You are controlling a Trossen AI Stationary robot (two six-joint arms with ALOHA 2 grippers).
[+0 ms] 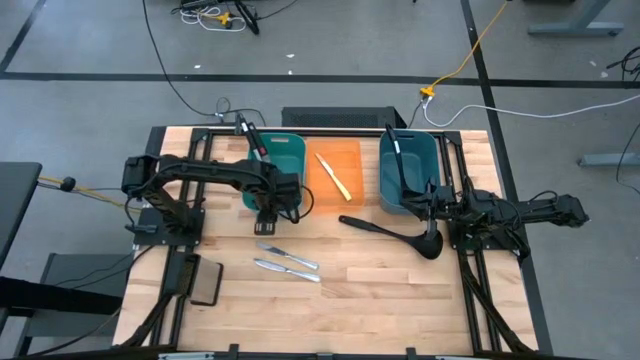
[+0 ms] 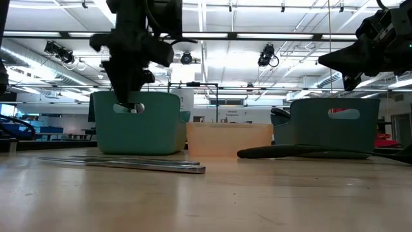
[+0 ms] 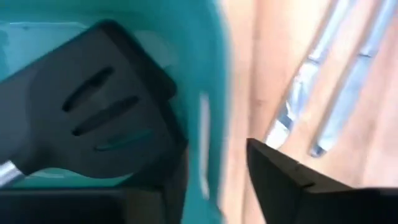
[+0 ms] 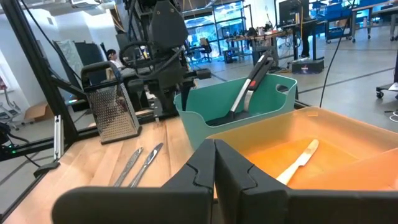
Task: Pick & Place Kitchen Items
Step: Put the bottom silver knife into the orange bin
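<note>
My left gripper (image 1: 270, 212) points down, open, over the near wall of the left teal bin (image 1: 285, 150); its fingers (image 3: 283, 177) stand on either side of that wall with nothing between them. A black slotted spatula (image 3: 102, 118) lies in this bin, its handle (image 1: 248, 132) leaning over the far rim. A pale-yellow knife (image 1: 334, 176) lies in the orange bin (image 1: 322, 195). The right teal bin (image 1: 420, 160) holds a black utensil (image 1: 396, 148). A black ladle (image 1: 395, 232) and two silver knives (image 1: 288, 262) lie on the table. My right gripper (image 4: 214, 168) waits shut at the right edge.
A metal box grater stands at the near left. The three bins stand side by side along the table's far half. Bare wood (image 1: 380, 290) stretches along the near edge. Black frame rails (image 1: 475, 290) run along both sides of the table.
</note>
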